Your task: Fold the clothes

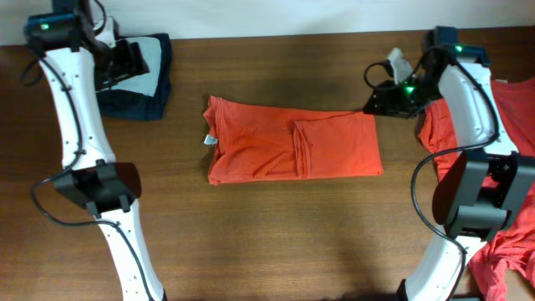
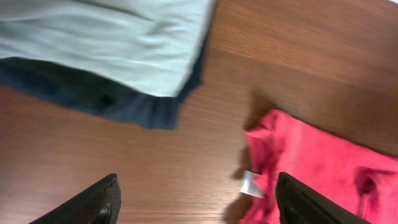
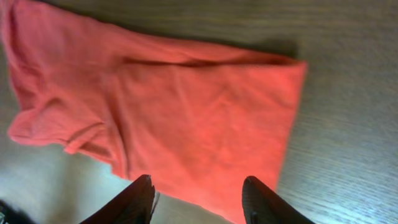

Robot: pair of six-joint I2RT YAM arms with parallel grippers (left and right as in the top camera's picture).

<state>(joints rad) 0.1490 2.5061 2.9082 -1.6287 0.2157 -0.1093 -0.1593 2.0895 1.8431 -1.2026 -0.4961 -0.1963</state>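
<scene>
ITEM: T-shirt (image 1: 292,146), folded flat on desk (image 1: 276,242), near and right of dark garment stack (image 1: 138,71) | HANDLING: judged light, limp, shifts easily; pinch corners of the edge farthest from stack | LEFT end effector (image 2: 199,205): spread, empty, at stack | RIGHT end effector (image 3: 199,202): spread, empty, over that far edge

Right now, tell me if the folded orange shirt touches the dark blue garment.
Apart. Overhead shows bare table between folded orange shirt and dark blue garment.
</scene>
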